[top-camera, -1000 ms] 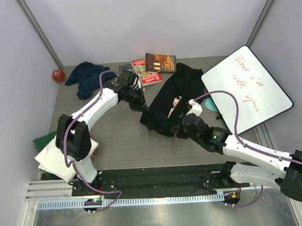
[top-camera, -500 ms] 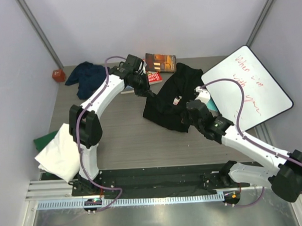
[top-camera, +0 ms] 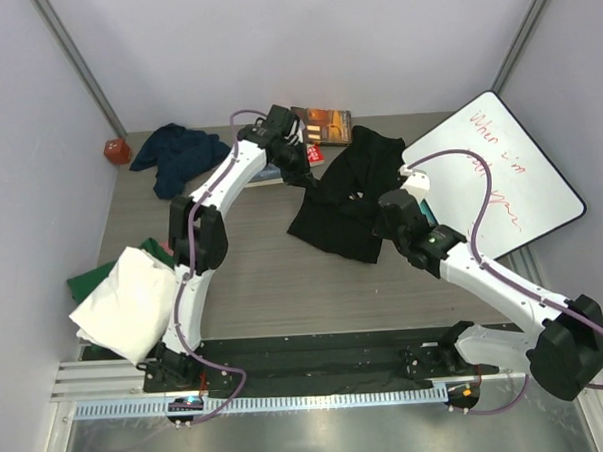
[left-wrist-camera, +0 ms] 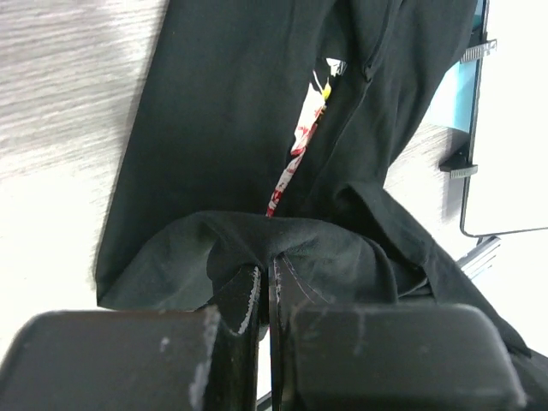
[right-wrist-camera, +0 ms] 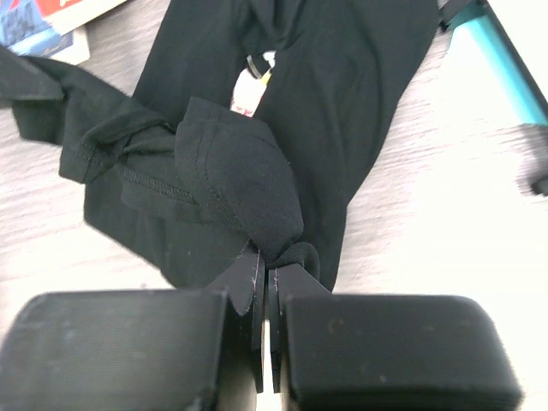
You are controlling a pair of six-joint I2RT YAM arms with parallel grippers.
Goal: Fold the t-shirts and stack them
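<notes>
Black t-shirt [top-camera: 343,212] pinched in left tool [left-wrist-camera: 264,276], arm outstretched; right tool [right-wrist-camera: 264,259] clamped on its edge, elbow bent.

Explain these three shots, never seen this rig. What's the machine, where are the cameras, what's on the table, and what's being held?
These are two white robot arms bolted at the near edge of a table. Each arm ends in a two-finger gripper. The wide picture comes from a fixed camera above and behind the arms. The two close-ups come from cameras on the wrists, each looking along its own fingers.

On the table are:
- a black t-shirt with a rose print
- a crumpled navy shirt at the far left
- a folded white shirt partly covering a green shirt at the near left
- books
- a whiteboard
- a small red object

Both grippers are shut on the black t-shirt. The left gripper pinches a fold at its far-left corner, and the right gripper pinches a bunch at its right edge.
</notes>
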